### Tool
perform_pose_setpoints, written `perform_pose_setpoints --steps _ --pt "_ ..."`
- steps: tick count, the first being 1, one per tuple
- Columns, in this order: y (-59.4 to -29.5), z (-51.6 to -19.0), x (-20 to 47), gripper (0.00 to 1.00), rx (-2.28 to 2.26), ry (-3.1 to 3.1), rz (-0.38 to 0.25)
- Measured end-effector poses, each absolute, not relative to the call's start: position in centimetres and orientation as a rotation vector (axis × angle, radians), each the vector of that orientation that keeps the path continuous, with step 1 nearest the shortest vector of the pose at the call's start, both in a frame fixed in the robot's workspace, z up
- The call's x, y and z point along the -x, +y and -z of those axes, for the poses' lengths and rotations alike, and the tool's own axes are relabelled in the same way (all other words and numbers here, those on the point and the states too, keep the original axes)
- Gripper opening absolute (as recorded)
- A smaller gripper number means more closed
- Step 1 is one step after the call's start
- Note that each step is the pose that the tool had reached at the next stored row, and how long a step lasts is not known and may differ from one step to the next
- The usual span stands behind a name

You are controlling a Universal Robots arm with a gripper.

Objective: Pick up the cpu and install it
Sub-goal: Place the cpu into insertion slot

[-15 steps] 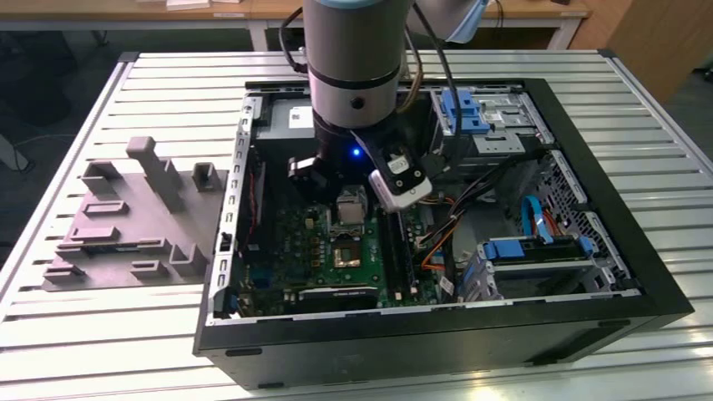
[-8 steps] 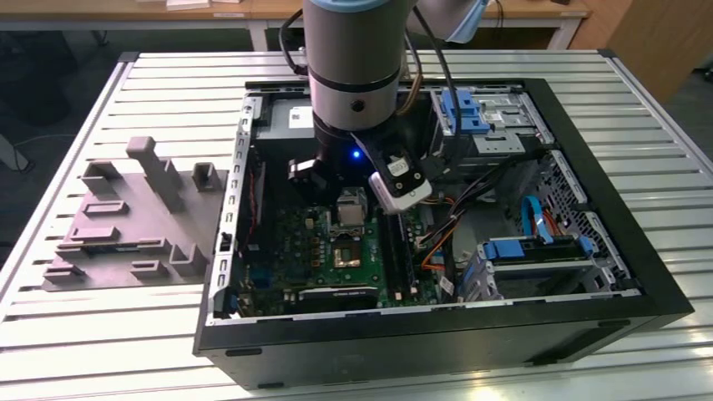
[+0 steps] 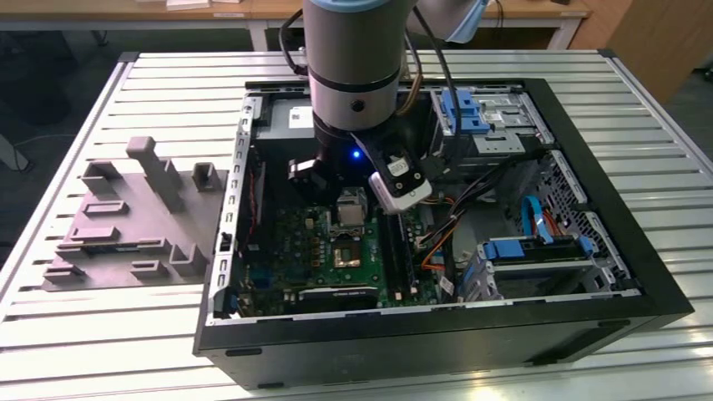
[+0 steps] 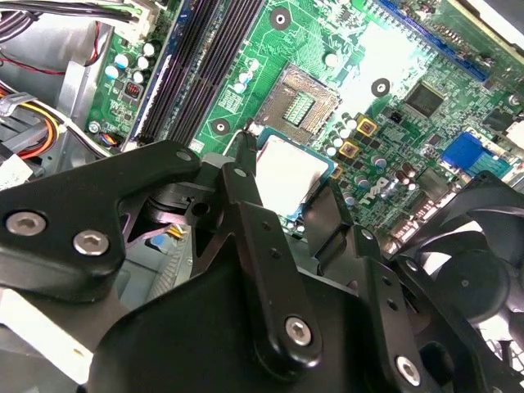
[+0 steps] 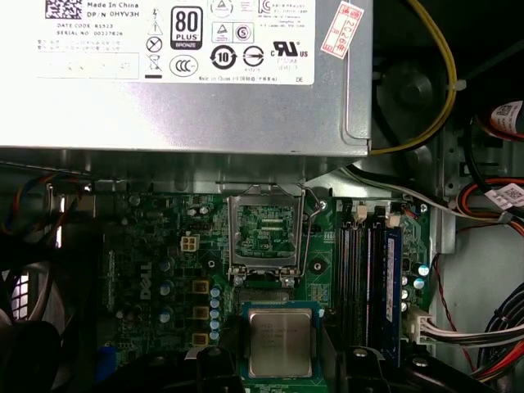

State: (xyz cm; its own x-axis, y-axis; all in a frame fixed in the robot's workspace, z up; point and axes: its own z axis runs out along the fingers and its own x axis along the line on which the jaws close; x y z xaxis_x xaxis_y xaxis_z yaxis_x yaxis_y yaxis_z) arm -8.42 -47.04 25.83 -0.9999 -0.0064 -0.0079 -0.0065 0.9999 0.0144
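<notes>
tool [image 4: 288, 165] | black, clamped on cpu [image 4: 286, 176] edges | cpu flat, square, silvery metal top | over green motherboard [image 4: 327, 33]

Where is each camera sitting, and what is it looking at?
Exterior view: off the arm, up high, looking down into the open computer case; the arm shows.
First wrist view: on the arm, facing the motherboard and empty socket; the end effector holds the cpu.
Second wrist view: on the arm, looking slantwise past the end effector's black links.
Shared: both wrist views show the cpu and socket.
</notes>
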Motion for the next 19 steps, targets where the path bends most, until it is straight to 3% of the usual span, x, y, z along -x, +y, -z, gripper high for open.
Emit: perform_pose_setpoints --steps 19 --pt "-48.0 -23.6 8.4 0.47 0.01 3.133 -0.021"
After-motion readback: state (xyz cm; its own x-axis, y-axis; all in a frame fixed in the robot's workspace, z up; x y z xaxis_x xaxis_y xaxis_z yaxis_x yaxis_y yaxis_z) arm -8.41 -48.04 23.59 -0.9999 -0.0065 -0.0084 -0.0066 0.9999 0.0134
